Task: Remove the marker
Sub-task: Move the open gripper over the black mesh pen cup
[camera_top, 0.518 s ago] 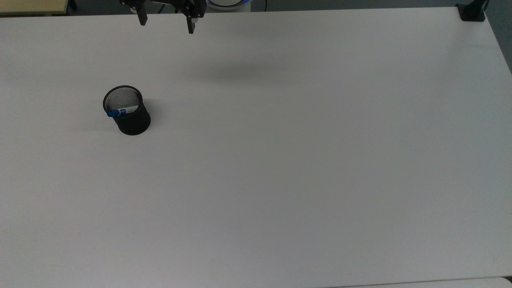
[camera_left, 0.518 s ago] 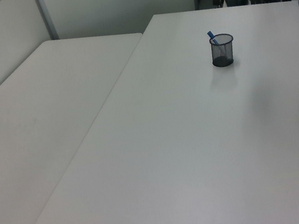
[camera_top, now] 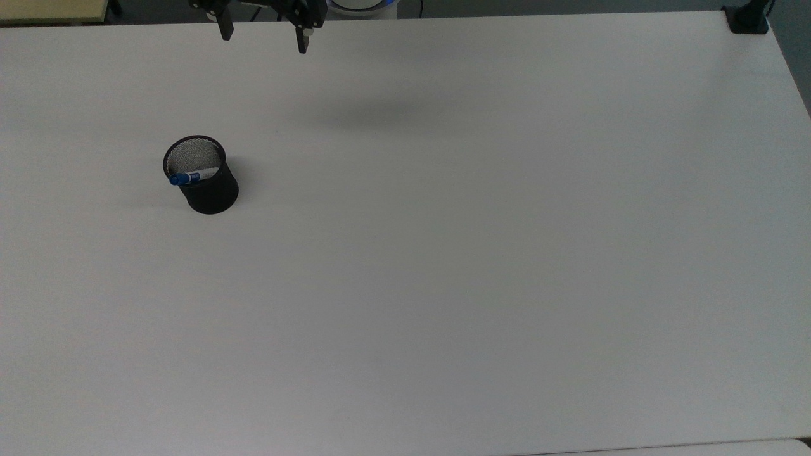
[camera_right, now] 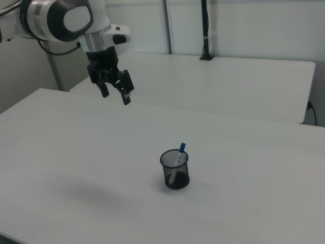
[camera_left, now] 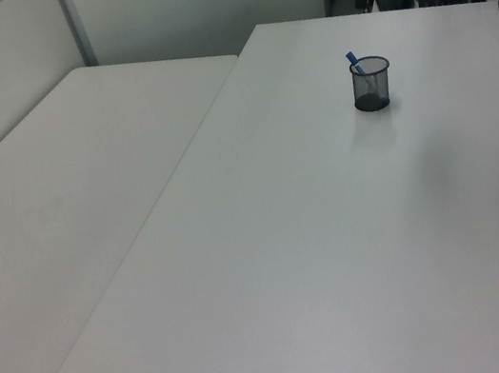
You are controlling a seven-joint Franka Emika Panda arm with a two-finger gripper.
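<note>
Marker (camera_top: 193, 176) stands in black mesh cup (camera_top: 206, 187) on white table (camera_top: 481, 253), leaning on rim, blue cap (camera_right: 182, 147) poking above it. Gripper (camera_top: 263, 37) hangs high, well apart from cup, fingers spread, empty. Step: approach not yet begun in earnest. Next move calls for travel over cup, descent, pinch on cap. Long axis near upright; cap tilts toward top view's left, right view's right.

The top view looks straight down; left and right views face in obliquely from opposite corners; all share the mesh cup (camera_top: 201, 175), toward nine o'clock in the top view only.
</note>
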